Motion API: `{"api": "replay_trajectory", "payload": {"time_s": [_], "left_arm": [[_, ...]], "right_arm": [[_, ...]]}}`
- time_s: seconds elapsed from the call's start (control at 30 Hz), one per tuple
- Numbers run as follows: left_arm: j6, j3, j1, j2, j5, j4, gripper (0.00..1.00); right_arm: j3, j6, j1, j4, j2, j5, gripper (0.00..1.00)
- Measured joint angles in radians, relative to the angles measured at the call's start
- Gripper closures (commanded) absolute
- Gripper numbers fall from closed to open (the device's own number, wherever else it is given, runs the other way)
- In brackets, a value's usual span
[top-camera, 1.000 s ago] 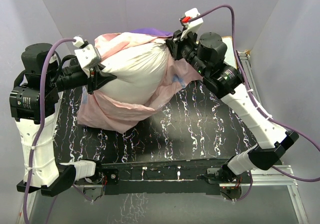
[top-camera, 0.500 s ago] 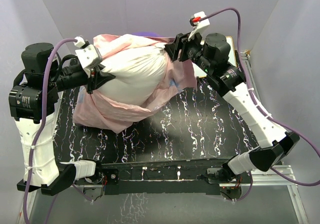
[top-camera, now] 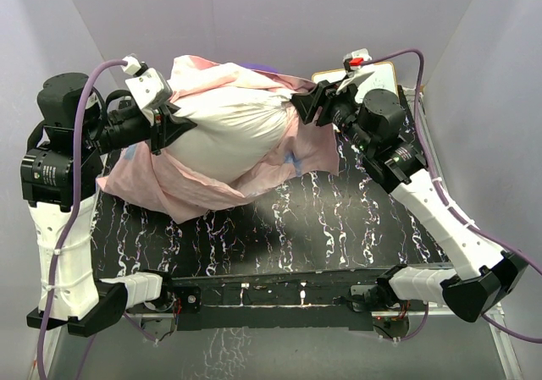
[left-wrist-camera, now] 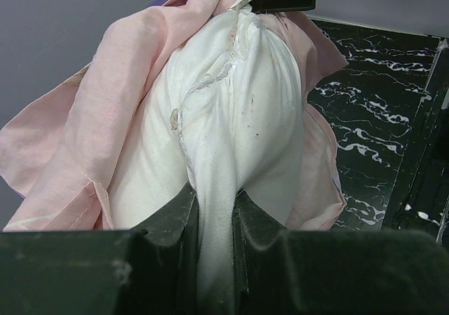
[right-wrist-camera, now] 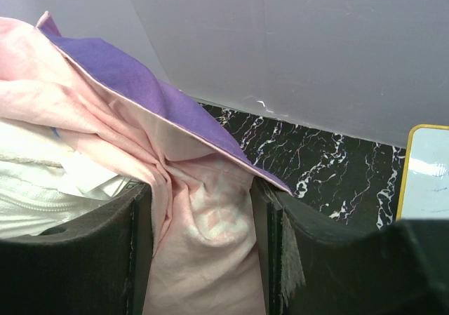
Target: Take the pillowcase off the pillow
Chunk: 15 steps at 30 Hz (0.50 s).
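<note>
The white pillow hangs above the table between both arms, its left end bunched. My left gripper is shut on that end; in the left wrist view a fold of pillow runs tight between the fingers of the gripper. The pillowcase, pale pink inside out, drapes around and under the pillow down to the table. My right gripper is at the pillow's right end, open. In the right wrist view pink pillowcase lies loose in the gripper, with the purple outside above.
A small yellow-framed whiteboard lies at the table's back right, just behind the right wrist, and shows as whiteboard in the right wrist view. The black marbled table is enclosed by grey walls at the back and sides.
The right gripper has opened its jaws and drawn back to the right. The pillowcase has spread farther left over the table. The left gripper keeps its hold on the pillow.
</note>
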Motion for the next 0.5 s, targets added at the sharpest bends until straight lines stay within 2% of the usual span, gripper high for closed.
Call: {"api": "replay_trajectory", "payload": {"time_s": [0.1, 0.17, 0.27, 0.4, 0.5], "left_arm": [[-0.004, 0.000, -0.001, 0.004, 0.002, -0.001, 1.00], [-0.002, 0.006, -0.002, 0.011, 0.003, -0.005, 1.00], [0.001, 0.007, -0.002, 0.013, 0.005, -0.008, 1.00], [0.000, 0.008, -0.002, 0.011, 0.004, -0.006, 1.00], [-0.006, 0.010, 0.006, 0.009, -0.011, 0.005, 1.00]], "right_arm": [[-0.021, 0.021, -0.011, 0.028, 0.001, -0.011, 0.47], [-0.023, 0.035, -0.025, 0.029, 0.003, -0.040, 0.42], [-0.021, 0.066, -0.088, 0.024, -0.002, -0.178, 0.29], [-0.021, 0.109, -0.169, 0.013, -0.041, -0.357, 0.25], [-0.021, 0.128, -0.217, 0.003, -0.094, -0.415, 0.22]]}}
